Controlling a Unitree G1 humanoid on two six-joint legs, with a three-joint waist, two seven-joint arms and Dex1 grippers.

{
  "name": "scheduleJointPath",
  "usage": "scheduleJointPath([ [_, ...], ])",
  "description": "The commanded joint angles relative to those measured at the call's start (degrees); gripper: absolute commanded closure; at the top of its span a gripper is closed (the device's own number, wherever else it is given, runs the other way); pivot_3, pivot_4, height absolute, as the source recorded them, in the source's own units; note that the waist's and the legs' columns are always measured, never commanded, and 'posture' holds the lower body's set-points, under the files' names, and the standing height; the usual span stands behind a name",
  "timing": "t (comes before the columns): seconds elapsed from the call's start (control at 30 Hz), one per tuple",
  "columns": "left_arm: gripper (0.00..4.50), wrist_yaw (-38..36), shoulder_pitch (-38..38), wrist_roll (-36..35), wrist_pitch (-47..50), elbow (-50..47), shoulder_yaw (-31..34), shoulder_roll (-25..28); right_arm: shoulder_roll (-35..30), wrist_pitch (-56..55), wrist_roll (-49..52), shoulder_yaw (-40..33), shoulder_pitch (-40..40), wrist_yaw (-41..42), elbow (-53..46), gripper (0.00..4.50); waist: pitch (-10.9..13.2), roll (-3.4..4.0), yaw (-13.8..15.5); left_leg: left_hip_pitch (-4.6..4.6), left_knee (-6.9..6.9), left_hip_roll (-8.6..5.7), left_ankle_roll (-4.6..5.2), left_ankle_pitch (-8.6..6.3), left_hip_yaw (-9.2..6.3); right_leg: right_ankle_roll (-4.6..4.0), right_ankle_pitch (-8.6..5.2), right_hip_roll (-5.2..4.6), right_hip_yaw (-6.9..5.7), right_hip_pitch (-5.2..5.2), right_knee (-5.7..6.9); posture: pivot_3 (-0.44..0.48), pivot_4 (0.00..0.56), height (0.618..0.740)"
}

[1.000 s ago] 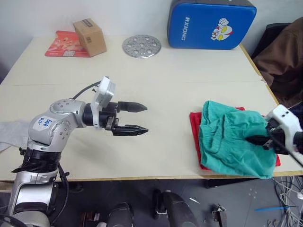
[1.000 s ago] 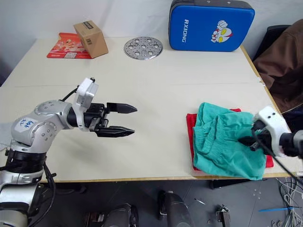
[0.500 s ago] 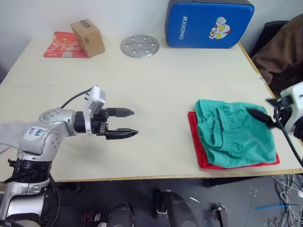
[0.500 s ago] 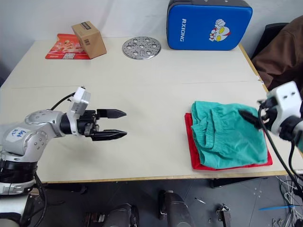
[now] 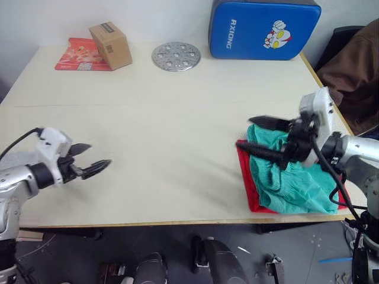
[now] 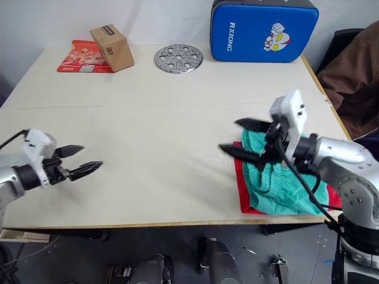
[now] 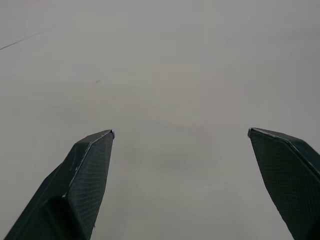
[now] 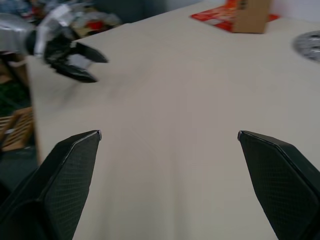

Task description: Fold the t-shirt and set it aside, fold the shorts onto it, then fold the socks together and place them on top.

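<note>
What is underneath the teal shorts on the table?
The red t-shirt lies under the shorts, showing as a red strip along their edge nearest the table's middle and a bit at the outer corner. The rest is covered, so its fold can't be judged.

Table point(image 5: 177, 118): pale, wide.
Shorts point(image 5: 293, 180): teal, rumpled, lying on the red t-shirt point(image 5: 247, 186) near the table's front right corner.
Right gripper point(image 5: 253, 136): fingers spread, over the left edge of the shorts.
Left gripper point(image 5: 92, 158): fingers parted, over bare table at the front left.
Far edge: cardboard box point(image 5: 111, 45) on a red packet point(image 5: 76, 54), perforated metal disc point(image 5: 176, 56), blue pad point(image 5: 263, 29).
</note>
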Motion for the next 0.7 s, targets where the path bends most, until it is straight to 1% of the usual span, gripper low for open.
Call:
scheduleJointPath([
  [0.03, 0.00, 4.8, 1.7, 5.0, -3.9, 5.6, 5.6, 2.3, -0.2, -0.4, 2.7, 2.2, 0.4, 1.3, -2.5, 0.03, 0.0, -0.01, 0.0, -0.03, 0.05, -0.01, 0.10, -0.06, 0.00, 0.00, 0.00, -0.02, 0.00, -0.01, -0.01, 0.000, 0.150, 0.740],
  [0.1, 0.00, 5.9, 1.5, 6.2, -4.7, 11.1, 7.1, 3.3, 1.0, -0.7, 3.5, 3.4, -0.2, 0.0, -1.8, 0.03, 0.0, -0.08, 0.1, -0.04, 0.12, -0.03, 0.46, -0.28, 0.01, 0.00, 0.01, -0.06, -0.01, -0.01, 0.00, 0.000, 0.150, 0.740],
  [0.23, 0.00, 7.1, 0.9, 9.3, -9.0, 22.1, 7.1, 6.0, 1.5, -1.3, 3.5, 5.1, -0.4, -0.5, -1.5, 0.03, -0.1, -0.12, 0.1, -0.02, 0.07, -0.02, 0.41, -0.31, 0.02, -0.01, 0.01, -0.05, -0.03, -0.04, 0.02, 0.000, 0.150, 0.740],
  [0.4, 0.00, 10.0, -3.0, 10.1, -10.2, 30.8, 7.3, 7.3, 1.6, -1.7, 3.6, 5.8, -0.2, -0.7, -1.5, 0.03, -0.1, -0.20, 0.1, -0.04, 0.10, 0.00, 0.40, -0.32, 0.02, -0.02, 0.01, -0.07, -0.07, -0.04, 0.02, 0.000, 0.150, 0.740],
  [0.47, 0.00, 11.4, -6.0, 9.8, -9.7, 35.1, 7.4, 7.5, 1.4, -1.8, 3.8, 6.1, -0.1, -0.3, -1.4, 0.03, -0.1, -0.26, 0.1, -0.03, 0.11, 0.00, 0.40, -0.32, 0.02, -0.02, 0.02, -0.08, -0.08, -0.03, 0.03, 0.000, 0.150, 0.740],
  [0.53, 0.00, 13.3, -11.3, 9.4, -8.6, 41.4, 6.5, 7.2, 1.6, -1.6, 4.5, 6.3, -0.2, 0.3, -1.0, 0.03, -0.1, -0.28, 0.1, -0.01, 0.11, -0.02, 0.40, -0.32, 0.02, -0.02, 0.02, -0.11, -0.10, -0.02, 0.06, 0.000, 0.150, 0.740],
  [0.6, 0.00, 11.3, -15.5, 9.0, -7.0, 45.7, 4.5, 6.7, 1.5, -1.9, 4.5, 6.8, -0.2, 1.1, -0.9, 0.03, -0.2, -0.32, 0.2, -0.01, 0.13, -0.02, 0.40, -0.32, 0.02, -0.03, 0.03, -0.11, -0.14, -0.01, 0.09, 0.000, 0.150, 0.740],
  [0.67, 0.00, 9.2, -18.2, 8.5, -6.1, 47.8, 3.2, 6.5, 1.3, -2.2, 4.2, 7.0, -0.2, 1.6, -0.9, 0.03, -0.2, -0.34, 0.1, -0.01, 0.15, -0.02, 0.35, -0.29, 0.04, -0.04, 0.03, -0.14, -0.17, -0.02, 0.13, 0.000, 0.150, 0.740],
  [0.7, 0.00, 9.2, -19.5, 8.4, -4.8, 49.0, 2.8, 6.5, 1.2, -2.3, 4.1, 7.0, -0.1, 1.9, -0.9, 0.03, -0.2, -0.39, 0.0, -0.01, 0.18, -0.01, 0.15, -0.19, 0.08, -0.04, 0.03, -0.15, -0.18, -0.03, 0.18, 0.000, 0.150, 0.740],
])
